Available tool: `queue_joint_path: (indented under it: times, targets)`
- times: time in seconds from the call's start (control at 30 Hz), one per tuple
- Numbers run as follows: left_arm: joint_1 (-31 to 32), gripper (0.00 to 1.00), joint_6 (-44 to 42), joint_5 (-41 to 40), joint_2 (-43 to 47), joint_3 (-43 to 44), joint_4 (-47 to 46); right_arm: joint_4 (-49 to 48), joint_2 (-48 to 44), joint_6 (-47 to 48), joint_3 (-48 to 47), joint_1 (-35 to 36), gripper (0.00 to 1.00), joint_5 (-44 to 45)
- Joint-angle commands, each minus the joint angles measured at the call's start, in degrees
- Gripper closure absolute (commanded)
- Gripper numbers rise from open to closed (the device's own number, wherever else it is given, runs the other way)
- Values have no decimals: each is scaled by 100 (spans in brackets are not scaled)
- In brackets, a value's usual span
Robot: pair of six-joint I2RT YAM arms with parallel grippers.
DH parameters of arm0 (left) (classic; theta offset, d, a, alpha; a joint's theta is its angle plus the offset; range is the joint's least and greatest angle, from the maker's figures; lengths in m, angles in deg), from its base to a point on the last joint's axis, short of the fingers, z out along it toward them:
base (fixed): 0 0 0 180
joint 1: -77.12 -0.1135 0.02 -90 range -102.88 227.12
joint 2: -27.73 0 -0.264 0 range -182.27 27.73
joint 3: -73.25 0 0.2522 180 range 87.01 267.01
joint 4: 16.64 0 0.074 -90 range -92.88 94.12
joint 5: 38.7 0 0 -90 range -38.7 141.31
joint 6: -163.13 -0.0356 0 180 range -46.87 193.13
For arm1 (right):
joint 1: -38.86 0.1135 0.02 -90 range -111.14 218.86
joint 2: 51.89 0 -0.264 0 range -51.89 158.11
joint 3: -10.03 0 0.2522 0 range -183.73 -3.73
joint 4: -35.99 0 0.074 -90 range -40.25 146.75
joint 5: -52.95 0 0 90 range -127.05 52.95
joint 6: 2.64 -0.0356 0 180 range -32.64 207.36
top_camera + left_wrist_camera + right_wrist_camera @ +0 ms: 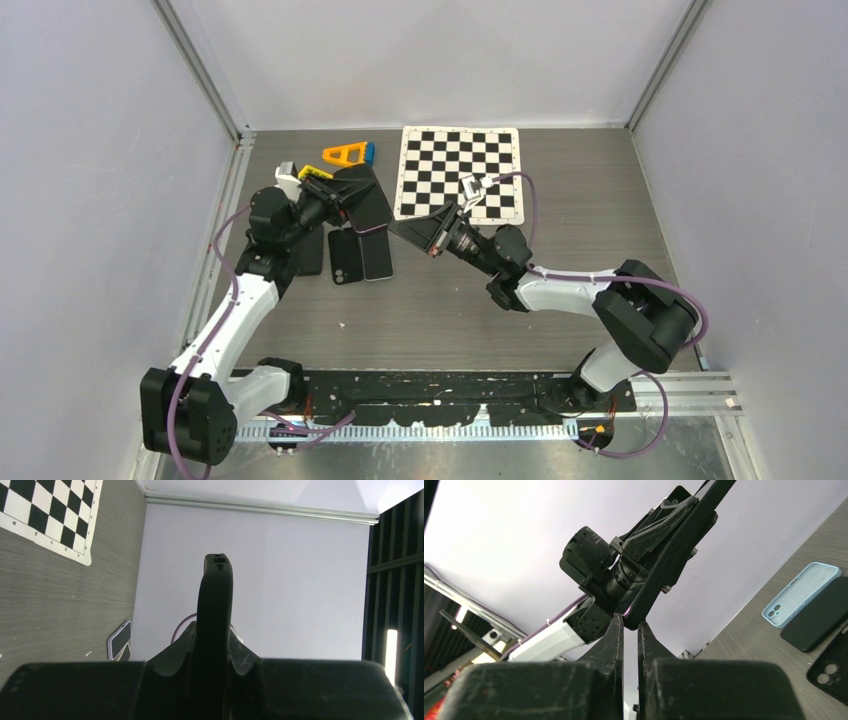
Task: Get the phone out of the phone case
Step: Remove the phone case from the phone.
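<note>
Gripping matte black phone case tight in left end effector, edge-on, rounded corners, up off grey woodgrain tabletop. Nipping its lower corner with right end effector, tips set narrow.

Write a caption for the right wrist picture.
Right gripper nips the corner of the dark cased phone held by the left gripper.

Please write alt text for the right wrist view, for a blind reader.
The right end effector pinches the lower corner of a dark cased phone, which the left end effector holds up in the air. A light blue case lies on the table to the right.
</note>
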Motion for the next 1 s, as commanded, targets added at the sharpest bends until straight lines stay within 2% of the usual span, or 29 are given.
queue_joint_path:
  times: [0.0, 0.37, 0.7, 0.83, 0.97]
  targets:
    - [196, 100, 665, 669, 470, 678, -1434, 1737, 509, -38, 65, -166, 99, 813]
    - [203, 100, 818, 425, 425, 594, -2317, 2681, 430, -917, -263, -183, 99, 1266]
    - [196, 100, 1170, 297, 403, 507, -2763, 2280, 598, -1682, -54, -181, 99, 1411]
    - [196, 100, 1531, 305, 378, 529, -2508, 2225, 670, -1354, -117, -181, 99, 1381]
    - [197, 100, 2007, 710, 269, 690, -1516, 1943, 692, -273, -222, -181, 99, 1025]
